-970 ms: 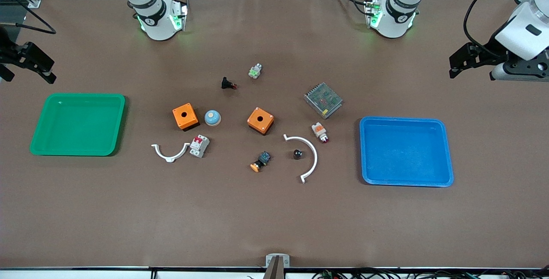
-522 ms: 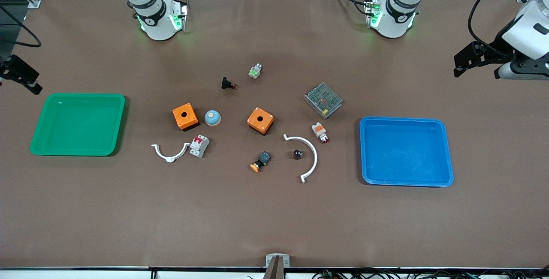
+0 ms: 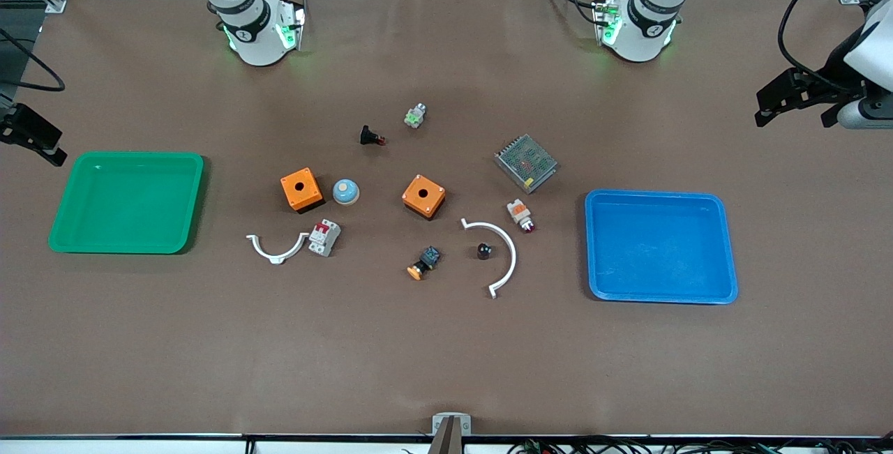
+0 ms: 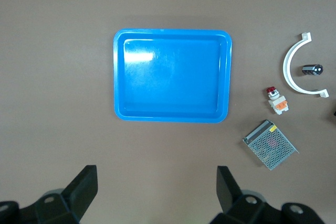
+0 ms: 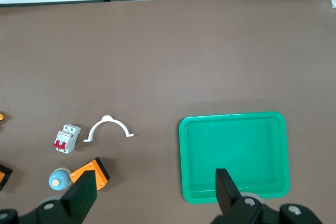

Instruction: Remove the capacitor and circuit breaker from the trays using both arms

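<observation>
Front view: the stubby black capacitor (image 3: 483, 250) lies inside a curved white bracket (image 3: 501, 253); the blocky white-grey breaker (image 3: 324, 238), red levers up, sits beside an orange box (image 3: 301, 190).

Left wrist view: left end effector (image 4: 153, 195) spread wide over bare brown desk (image 4: 58, 77) — near the glossy blue tray (image 4: 172, 115).

Right wrist view: right end effector (image 5: 155, 195) wide, over the green tray (image 5: 233, 129) edge.

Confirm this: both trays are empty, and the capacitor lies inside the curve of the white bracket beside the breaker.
Wrong bracket. The capacitor lies inside the curve of the larger bracket nearer the blue tray; the breaker sits by the other one. Both trays are empty, per the front view.
</observation>
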`<control>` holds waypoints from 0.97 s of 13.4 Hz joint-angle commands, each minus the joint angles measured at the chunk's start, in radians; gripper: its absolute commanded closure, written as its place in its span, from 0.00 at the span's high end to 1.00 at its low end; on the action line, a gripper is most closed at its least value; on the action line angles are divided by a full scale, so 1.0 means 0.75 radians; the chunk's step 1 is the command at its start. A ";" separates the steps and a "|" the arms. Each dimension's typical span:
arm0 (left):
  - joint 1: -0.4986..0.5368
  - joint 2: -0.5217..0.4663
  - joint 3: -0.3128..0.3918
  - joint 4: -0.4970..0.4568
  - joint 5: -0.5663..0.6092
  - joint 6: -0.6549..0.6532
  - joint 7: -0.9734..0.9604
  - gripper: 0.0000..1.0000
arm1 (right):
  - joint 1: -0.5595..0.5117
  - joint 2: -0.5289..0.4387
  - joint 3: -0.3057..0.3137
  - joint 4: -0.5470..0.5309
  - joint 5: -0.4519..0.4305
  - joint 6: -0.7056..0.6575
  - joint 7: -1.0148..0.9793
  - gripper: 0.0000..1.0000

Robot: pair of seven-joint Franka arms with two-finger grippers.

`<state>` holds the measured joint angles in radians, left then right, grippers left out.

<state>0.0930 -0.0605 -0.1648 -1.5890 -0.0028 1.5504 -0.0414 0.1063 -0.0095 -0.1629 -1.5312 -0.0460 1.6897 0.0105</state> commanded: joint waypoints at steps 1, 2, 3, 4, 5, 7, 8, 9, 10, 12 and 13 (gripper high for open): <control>0.013 0.015 -0.009 0.039 0.006 -0.030 0.006 1.00 | -0.023 -0.010 0.011 0.009 0.029 -0.024 -0.028 1.00; 0.011 0.017 -0.011 0.039 0.006 -0.030 0.008 1.00 | -0.023 -0.012 0.011 0.005 0.029 -0.028 -0.028 1.00; 0.009 0.019 -0.011 0.037 0.006 -0.030 0.008 1.00 | -0.023 -0.012 0.009 0.000 0.029 -0.032 -0.028 1.00; 0.009 0.023 -0.011 0.037 0.006 -0.034 0.008 1.00 | -0.023 -0.012 0.009 0.000 0.029 -0.052 -0.028 1.00; 0.005 0.025 -0.011 0.041 0.006 -0.042 0.008 1.00 | -0.023 -0.014 0.011 0.000 0.029 -0.097 -0.026 1.00; 0.005 0.025 -0.011 0.041 0.006 -0.042 0.008 1.00 | -0.017 -0.030 0.013 0.000 0.029 -0.181 -0.026 1.00; 0.005 0.025 -0.011 0.041 0.006 -0.042 0.008 1.00 | -0.019 -0.032 0.013 0.000 0.029 -0.181 -0.026 1.00; 0.009 0.025 -0.011 0.043 0.006 -0.042 0.008 1.00 | -0.023 -0.032 0.013 0.000 0.031 -0.173 -0.026 1.00; 0.009 0.025 -0.011 0.045 0.006 -0.044 0.008 1.00 | -0.023 -0.047 0.009 -0.002 0.031 -0.167 -0.026 1.00; 0.005 0.025 -0.011 0.045 0.006 -0.044 0.006 1.00 | -0.025 -0.073 0.009 -0.022 0.031 -0.161 -0.026 1.00; 0.003 0.025 -0.011 0.045 0.006 -0.044 0.004 1.00 | -0.029 -0.077 0.009 -0.024 0.031 -0.161 -0.026 1.00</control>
<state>0.0928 -0.0515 -0.1672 -1.5844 -0.0028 1.5421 -0.0414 0.1045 -0.0369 -0.1639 -1.5301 -0.0454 1.5691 0.0061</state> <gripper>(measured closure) 0.000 0.000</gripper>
